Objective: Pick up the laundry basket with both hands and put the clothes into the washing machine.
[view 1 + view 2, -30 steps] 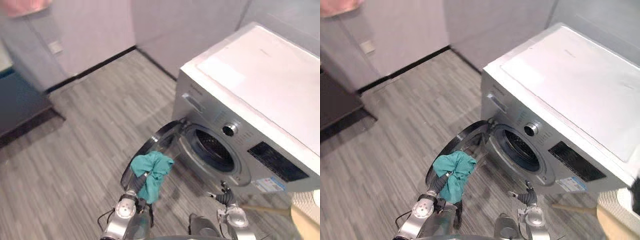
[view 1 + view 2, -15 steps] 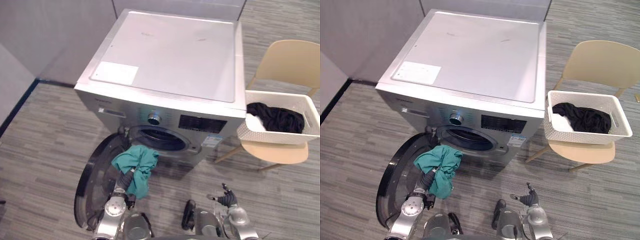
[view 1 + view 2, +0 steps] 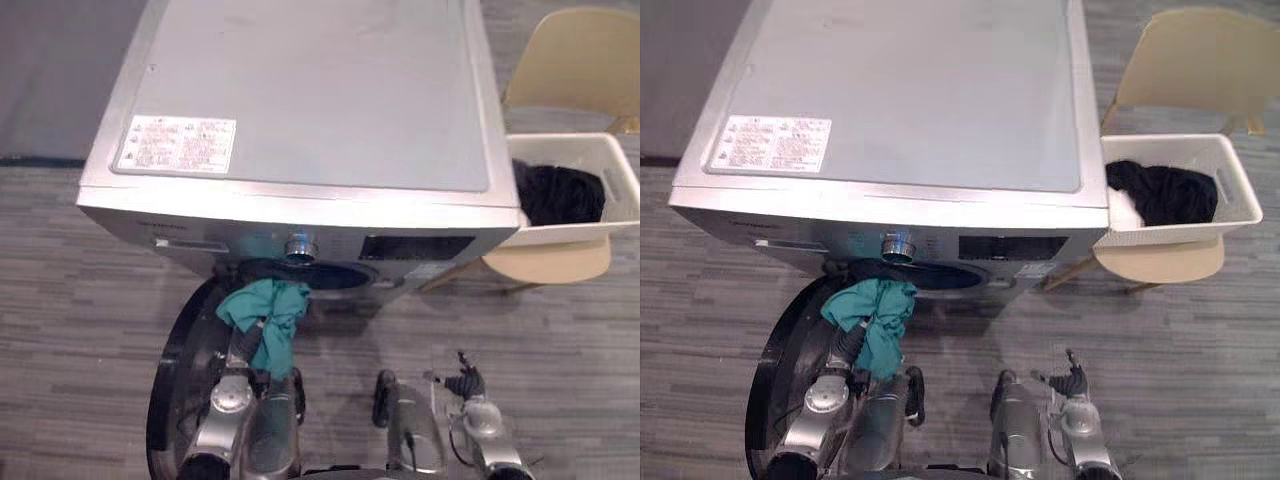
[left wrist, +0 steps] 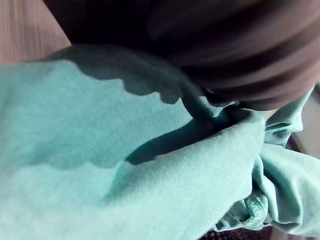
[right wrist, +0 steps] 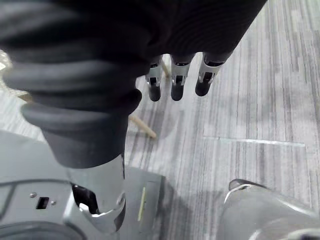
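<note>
A teal cloth hangs bunched over my left hand, just in front of the left edge of the washing machine's drum opening. In the left wrist view the teal cloth spreads out from under the dark cover. The machine's round door swings open to the left, below the cloth. My right hand hovers low over the floor on the right; its fingers are straight and hold nothing. A white laundry basket with black clothes rests on a beige chair to the machine's right.
The silver washing machine takes up the upper middle, its flat top bearing a white label. Grey striped flooring lies open in front of the machine and under the chair.
The whole picture has swung round and now looks down over the machine's top. The teal cloth sits a little closer to the drum opening. My right hand stays low.
</note>
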Robot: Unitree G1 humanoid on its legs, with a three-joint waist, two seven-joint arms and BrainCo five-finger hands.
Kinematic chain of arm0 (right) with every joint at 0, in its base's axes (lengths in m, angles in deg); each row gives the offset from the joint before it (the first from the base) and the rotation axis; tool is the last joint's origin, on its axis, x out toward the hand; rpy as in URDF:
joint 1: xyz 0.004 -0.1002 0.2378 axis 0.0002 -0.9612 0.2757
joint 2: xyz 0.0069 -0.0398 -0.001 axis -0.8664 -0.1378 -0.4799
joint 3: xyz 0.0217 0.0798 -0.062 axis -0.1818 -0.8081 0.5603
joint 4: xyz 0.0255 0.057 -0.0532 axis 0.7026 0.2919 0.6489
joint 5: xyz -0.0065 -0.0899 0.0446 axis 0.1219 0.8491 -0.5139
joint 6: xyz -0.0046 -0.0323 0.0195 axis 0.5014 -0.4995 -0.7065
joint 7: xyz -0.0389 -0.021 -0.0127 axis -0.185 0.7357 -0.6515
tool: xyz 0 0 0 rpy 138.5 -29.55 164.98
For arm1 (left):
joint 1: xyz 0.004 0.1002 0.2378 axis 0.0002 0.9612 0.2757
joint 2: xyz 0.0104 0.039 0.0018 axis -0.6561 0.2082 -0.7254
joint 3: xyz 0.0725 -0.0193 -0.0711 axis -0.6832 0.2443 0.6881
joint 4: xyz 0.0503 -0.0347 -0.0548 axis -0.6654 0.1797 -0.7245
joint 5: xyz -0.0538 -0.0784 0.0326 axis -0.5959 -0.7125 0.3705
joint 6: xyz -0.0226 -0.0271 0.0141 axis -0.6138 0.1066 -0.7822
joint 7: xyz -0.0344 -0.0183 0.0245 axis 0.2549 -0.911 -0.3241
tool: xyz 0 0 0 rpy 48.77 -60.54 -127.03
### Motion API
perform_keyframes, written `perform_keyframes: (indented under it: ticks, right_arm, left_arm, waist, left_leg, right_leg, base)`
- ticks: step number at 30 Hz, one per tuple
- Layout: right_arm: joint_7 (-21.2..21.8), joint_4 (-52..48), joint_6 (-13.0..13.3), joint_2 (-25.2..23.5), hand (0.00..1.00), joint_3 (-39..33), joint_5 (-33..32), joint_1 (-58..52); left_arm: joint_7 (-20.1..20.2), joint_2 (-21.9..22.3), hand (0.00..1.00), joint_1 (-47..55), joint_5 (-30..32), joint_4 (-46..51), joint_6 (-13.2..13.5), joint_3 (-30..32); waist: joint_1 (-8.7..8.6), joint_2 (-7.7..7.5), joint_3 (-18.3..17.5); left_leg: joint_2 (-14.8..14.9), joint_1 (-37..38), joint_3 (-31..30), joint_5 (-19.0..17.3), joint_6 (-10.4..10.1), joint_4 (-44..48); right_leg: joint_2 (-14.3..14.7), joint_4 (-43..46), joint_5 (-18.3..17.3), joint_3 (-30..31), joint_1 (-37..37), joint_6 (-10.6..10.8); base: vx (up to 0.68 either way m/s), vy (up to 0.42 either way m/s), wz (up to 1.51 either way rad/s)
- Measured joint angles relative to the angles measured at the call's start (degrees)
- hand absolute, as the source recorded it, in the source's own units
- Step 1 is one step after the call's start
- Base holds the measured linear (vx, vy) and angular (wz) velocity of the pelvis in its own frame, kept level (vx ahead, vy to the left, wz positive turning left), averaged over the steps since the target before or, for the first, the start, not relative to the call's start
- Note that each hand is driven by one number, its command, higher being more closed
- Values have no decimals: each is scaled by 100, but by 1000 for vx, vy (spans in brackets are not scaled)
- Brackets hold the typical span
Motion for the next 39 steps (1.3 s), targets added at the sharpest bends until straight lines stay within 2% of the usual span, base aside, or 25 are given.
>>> perform_keyframes:
  ticks: [1,4,7,8,14,17,19,21,24,25,31,32,37,39]
  right_arm:
    - [-77,-133,-4,-10,0,14,-80,142]
    - [-254,-848,-11,-116,0,35,-163,370]
    - [-419,-1498,-1,-242,0,36,-169,521]
    - [-530,-1804,4,-318,0,35,-171,585]
    - [-766,-2650,146,-502,0,19,-162,588]
    - [-769,-2822,179,-500,0,-6,-159,587]
    - [-766,-2847,272,-498,0,-11,-160,586]
    - [-764,-2941,295,-496,0,-21,-160,579]
    - [-753,-3030,384,-499,0,-63,-158,563]
    - [-745,-3033,394,-497,0,-61,-158,575]
    - [-725,-3103,476,-447,0,-67,-161,786]
    - [-712,-3114,551,-446,0,-61,-162,824]
    - [-603,-3216,641,-440,0,-60,-165,918]
    - [-594,-3216,658,-422,0,-74,-201,998]
  left_arm:
    - [-99,56,100,-228,-65,46,58,44]
    - [-292,99,100,-974,-217,125,65,143]
    - [-495,214,100,-1287,-234,381,56,312]
    - [-616,245,100,-1466,-236,502,48,321]
    - [-1168,176,100,-2417,-201,1077,-68,596]
    - [-1488,-72,100,-3025,-161,1324,-77,718]
    - [-1708,-455,100,-3556,-28,1454,-84,697]
    - [-1843,-569,100,-3882,19,1459,-151,658]
    - [-2005,-619,100,-4355,18,1459,-254,420]
    - [-2078,-693,100,-4543,18,1456,-282,307]
    - [-2236,-1111,100,-5725,29,878,-302,11]
    - [-2240,-1262,0,-6116,175,665,-302,-49]
    - [-2178,-1631,0,-6904,469,90,-296,-244]
    - [-1973,-1656,0,-7113,478,-211,-305,-296]
  waist:
    - [0,7,100]
    - [11,-84,402]
    - [-13,-113,538]
    - [-5,-131,593]
    - [-34,-141,655]
    - [-50,-143,656]
    - [-119,-144,657]
    - [-164,-146,658]
    - [-175,-193,682]
    - [-179,-227,698]
    - [-237,-302,731]
    - [-277,-321,734]
    - [-344,-370,734]
    - [-358,-405,751]
  left_leg:
    - [84,-379,-15,-284,105,427]
    - [258,-1455,-44,-653,149,1476]
    - [427,-2318,-109,-821,145,2169]
    - [500,-2788,-169,-889,117,2542]
    - [660,-4097,-371,-1084,57,3813]
    - [661,-4470,-461,-1135,51,4229]
    - [665,-4801,-552,-1151,15,4495]
    - [670,-4978,-593,-1140,-6,4592]
    - [669,-5123,-601,-1091,-77,4650]
    - [668,-5165,-617,-1070,-55,4690]
    - [666,-5477,-698,-1009,-47,4830]
    - [669,-5564,-734,-1000,-56,4833]
    - [726,-5899,-812,-969,-104,4820]
    - [730,-5992,-813,-944,-97,4783]
  right_leg:
    - [-6,460,-223,24,-408,14]
    - [-38,1603,-613,157,-1537,-22]
    - [-40,2307,-777,216,-2418,-90]
    - [-4,2703,-860,280,-2909,-159]
    - [-36,4148,-1248,413,-4233,-293]
    - [-78,4644,-1378,470,-4616,-335]
    - [-102,4951,-1434,465,-4905,-369]
    - [-110,5068,-1457,460,-5061,-336]
    - [-141,5183,-1450,470,-5206,-386]
    - [-166,5242,-1450,455,-5241,-458]
    - [-172,5396,-1454,422,-5523,-495]
    - [-157,5387,-1451,388,-5579,-500]
    - [-75,5302,-1403,269,-5842,-557]
    - [-55,5274,-1387,253,-5943,-581]
  base:
    - [-201,71,-6]
    - [-184,9,-3]
    - [-188,-27,-15]
    - [-120,-62,-14]
    - [-94,-85,2]
    - [-134,-95,11]
    - [-146,-93,11]
    - [-110,-79,8]
    - [-55,-73,8]
    - [-17,-72,8]
    - [15,-52,2]
    - [17,-39,-2]
    - [29,-35,-8]
    - [54,-21,-4]
